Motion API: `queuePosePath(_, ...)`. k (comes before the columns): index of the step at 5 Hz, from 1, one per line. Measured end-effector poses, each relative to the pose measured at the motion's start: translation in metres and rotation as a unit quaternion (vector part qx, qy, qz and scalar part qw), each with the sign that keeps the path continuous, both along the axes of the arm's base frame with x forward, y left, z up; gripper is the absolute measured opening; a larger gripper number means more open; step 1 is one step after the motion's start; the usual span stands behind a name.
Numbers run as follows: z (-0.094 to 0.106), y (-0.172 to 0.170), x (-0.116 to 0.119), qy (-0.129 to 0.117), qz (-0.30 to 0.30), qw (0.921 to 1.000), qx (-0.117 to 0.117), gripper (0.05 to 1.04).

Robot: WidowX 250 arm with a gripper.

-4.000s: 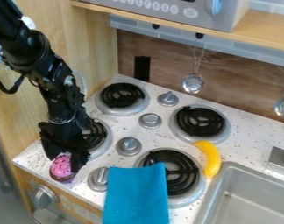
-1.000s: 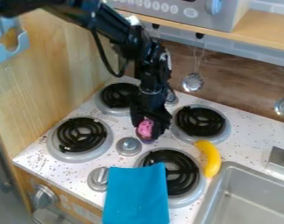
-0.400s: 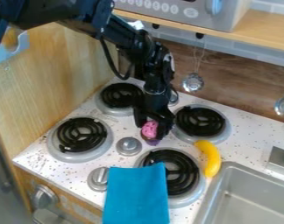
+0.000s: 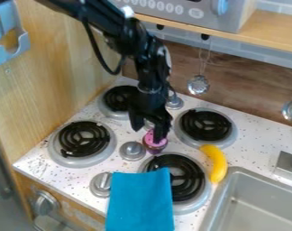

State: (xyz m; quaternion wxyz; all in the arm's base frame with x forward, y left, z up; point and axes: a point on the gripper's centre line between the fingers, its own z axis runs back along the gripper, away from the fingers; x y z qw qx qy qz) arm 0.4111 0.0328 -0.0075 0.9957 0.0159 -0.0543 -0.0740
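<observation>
- In the camera view, the black gripper [image 4: 147, 135] hangs down over the middle of the white speckled stove top [image 4: 37, 162], with the arm coming in from the upper left. Its two fingers are spread apart, one towards the left of the view and the other towards the right.
- The toy cupcake [image 4: 153, 143] is right at the fingertips, its pink top showing in the space between them and the dark wrapper below. The right-hand finger covers part of the pink top; whether it touches the cupcake, I cannot tell.
- The relation that matters is this: the cupcake lies below the gripper's opening and closer to the right-hand finger than to the left-hand one. It looks upright, pink side up, and being round it has no long side to line up with. This is the only arm, and its gripper is right by the cupcake.
- The cupcake is just right of a grey knob [image 4: 132, 151], near the upper edge of the front right burner [image 4: 175, 176] and to the left of the back right burner [image 4: 205, 125].
- A yellow banana [image 4: 216, 163] lies along the right side of the front right burner. A blue cloth [image 4: 139, 200] overlaps that burner's left side, and the metal sink [image 4: 257, 207] is at the lower right.
</observation>
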Motion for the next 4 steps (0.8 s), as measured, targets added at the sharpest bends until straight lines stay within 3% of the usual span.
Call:
queuePosePath(2,0.022,-0.002,-0.030,-0.010,-0.024,0.9996,-0.008,1.006)
queuePosePath(3,0.044,0.007,-0.060,0.008,-0.032,0.9991,0.025,1.006)
queuePosePath(4,0.075,0.012,-0.103,0.047,-0.009,0.9977,0.048,1.006)
